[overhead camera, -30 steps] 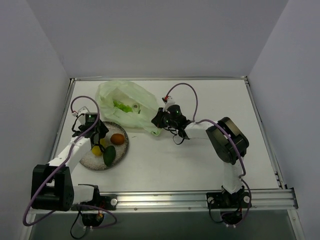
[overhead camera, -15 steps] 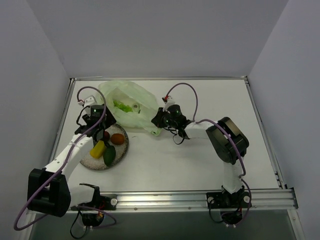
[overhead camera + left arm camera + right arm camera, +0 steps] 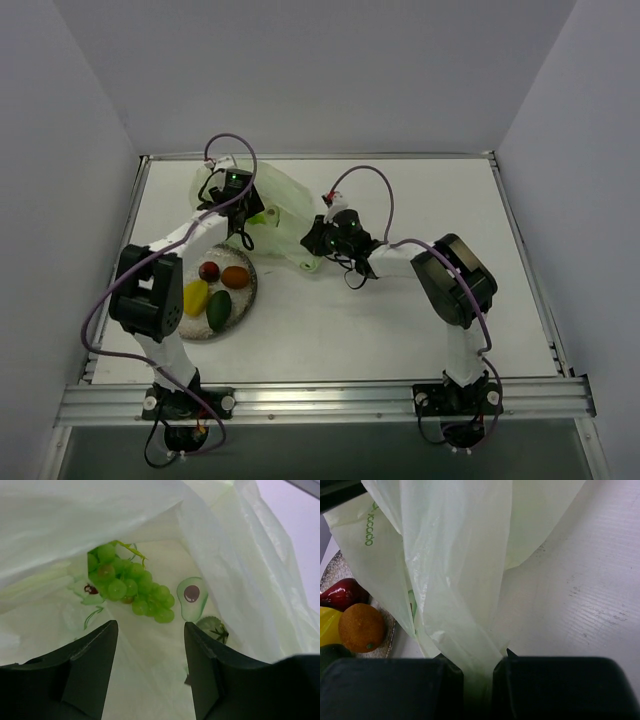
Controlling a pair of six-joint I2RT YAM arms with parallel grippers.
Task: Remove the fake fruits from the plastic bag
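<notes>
- Fruits (image 3: pixel 235 276): 4 out, on plate (image 3: pixel 253 285).
- Bag (image 3: pixel 280 195): grapes (image 3: pixel 131 585) left inside.
- L gripper (image 3: pixel 150 630): in bag mouth, jaws apart, empty.
- R gripper (image 3: pixel 477 665): clamped on bag edge.

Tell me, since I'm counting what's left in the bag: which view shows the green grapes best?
Left wrist: the green grapes lie in plain sight inside the plastic bag. From the top external view the left gripper mostly hides them. The right wrist shows bag film pinched in the right gripper.
</notes>
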